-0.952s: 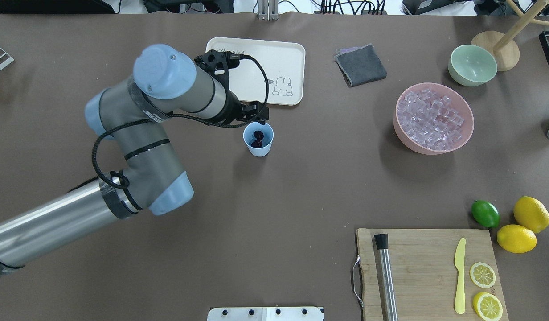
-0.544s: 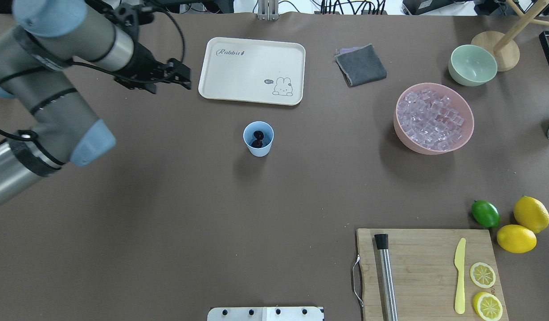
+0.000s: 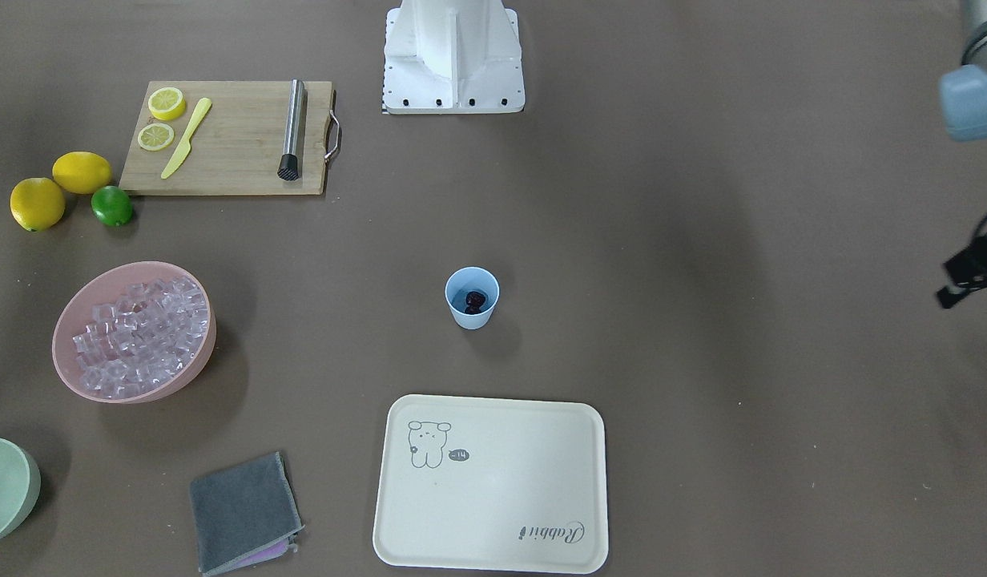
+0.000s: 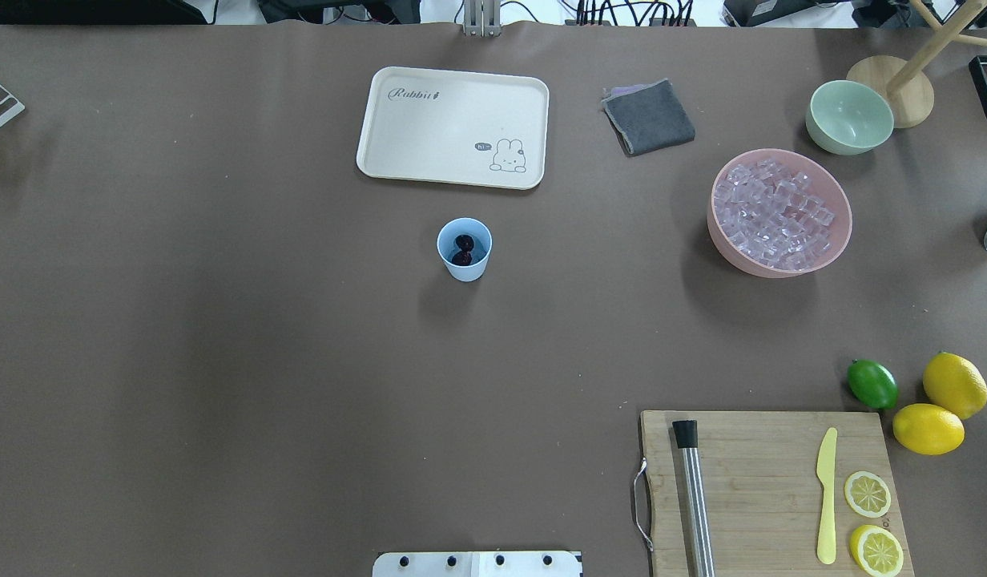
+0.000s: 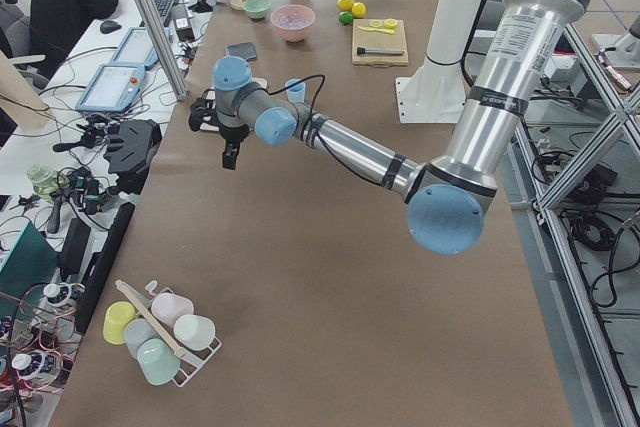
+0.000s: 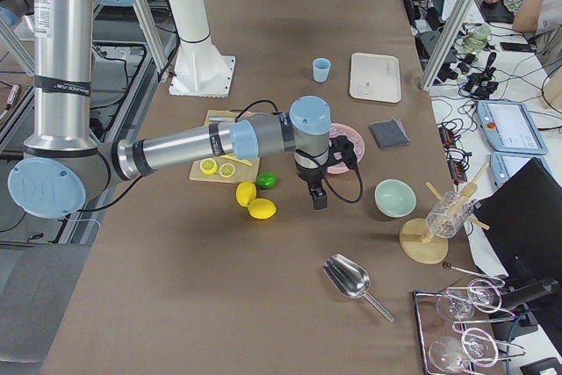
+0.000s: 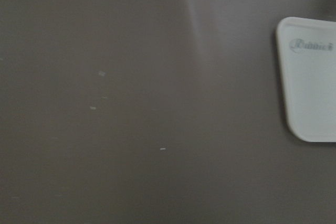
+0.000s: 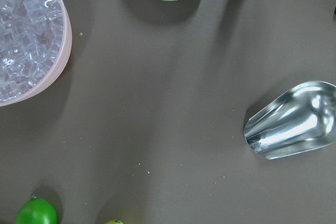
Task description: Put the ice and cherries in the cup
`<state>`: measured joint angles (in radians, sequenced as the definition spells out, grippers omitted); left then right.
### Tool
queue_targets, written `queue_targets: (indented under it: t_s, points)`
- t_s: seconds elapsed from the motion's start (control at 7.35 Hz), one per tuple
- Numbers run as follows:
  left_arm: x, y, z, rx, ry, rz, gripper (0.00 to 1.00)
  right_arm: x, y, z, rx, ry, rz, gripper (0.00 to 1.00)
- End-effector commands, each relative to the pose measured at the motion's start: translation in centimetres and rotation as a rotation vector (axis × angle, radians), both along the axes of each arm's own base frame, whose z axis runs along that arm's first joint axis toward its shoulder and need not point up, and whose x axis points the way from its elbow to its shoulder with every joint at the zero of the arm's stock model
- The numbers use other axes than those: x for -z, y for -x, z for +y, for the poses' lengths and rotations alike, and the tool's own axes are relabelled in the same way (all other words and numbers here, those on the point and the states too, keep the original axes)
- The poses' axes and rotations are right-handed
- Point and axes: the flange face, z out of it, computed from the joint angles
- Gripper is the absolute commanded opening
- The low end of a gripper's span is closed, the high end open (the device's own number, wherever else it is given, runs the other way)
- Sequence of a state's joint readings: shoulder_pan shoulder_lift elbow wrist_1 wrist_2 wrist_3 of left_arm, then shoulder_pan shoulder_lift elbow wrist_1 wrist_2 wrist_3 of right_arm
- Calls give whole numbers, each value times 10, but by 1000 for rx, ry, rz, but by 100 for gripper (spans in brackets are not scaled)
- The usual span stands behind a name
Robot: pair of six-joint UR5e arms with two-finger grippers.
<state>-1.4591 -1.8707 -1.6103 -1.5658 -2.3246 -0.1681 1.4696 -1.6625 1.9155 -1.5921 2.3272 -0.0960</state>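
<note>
The cup [image 4: 465, 272] stands upright near the centre of the worktop [image 4: 261, 361], on the robot's side of the tray [image 4: 449, 128] and apart from it. The cherries [image 4: 462, 251] are located inside the cup, at its bottom. The ice [image 4: 778, 212] is contained in the pink bowl [image 4: 778, 271], which is set well apart from the cup, toward the robot's right.

The left gripper [image 5: 229, 155] is suspended above the worktop toward the robot's left end, well apart from the cup. Only bare worktop and one end of the tray are shown, blurred, by its wrist camera. Whether this gripper is released or clenched cannot be told.

The right gripper [image 6: 316, 198] is shown only in the side view from the robot's right. There it is pointed downward above the worktop, among the pink bowl, the green bowl [image 4: 849, 117], the lime [image 4: 872, 384] and the metal scoop [image 8: 294, 121]. Its state cannot be told either.

A grey cloth [image 4: 648, 116] is laid between the tray and the green bowl. A cutting board [image 4: 762, 481] is placed at the near right of the worktop. A muddler [image 4: 694, 497], a yellow knife [image 4: 827, 497] and two lemon slices [image 4: 867, 494] are carried on it. The lime and two lemons [image 4: 955, 385] are placed just beyond the board's far right corner.
</note>
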Motion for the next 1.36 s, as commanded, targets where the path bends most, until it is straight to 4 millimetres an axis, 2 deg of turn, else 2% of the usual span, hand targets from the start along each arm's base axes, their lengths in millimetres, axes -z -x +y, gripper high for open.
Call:
queue_targets:
  t_s: [0.0,0.14,0.27,0.54,0.68,0.82,0.95,1.09,1.22]
  points:
    - [-73,135,26,-44,24,-45,97,0,0,-3,-2,-3,9,100]
    - [-128,133,71,-52,80,-35,97,-6,0,-4,-2,9,10,99]
    - [-141,131,88,-26,77,-31,98,-13,1,-9,0,24,4,99]
    - [-101,130,84,33,17,-43,98,-19,1,-12,1,36,1,99]
    - [-98,125,83,19,-6,-46,98,-19,1,-12,2,35,1,99]
    - [-85,124,100,26,-76,-52,98,-14,-3,-12,-8,26,-5,100]
    - [-106,118,108,14,-62,-57,98,-11,-5,-11,-13,20,-5,99]
    - [-115,116,105,10,-67,-67,98,-10,-5,-13,-12,18,-4,99]
    - [-115,115,107,9,-67,-69,98,-16,-4,-13,-12,31,0,99]
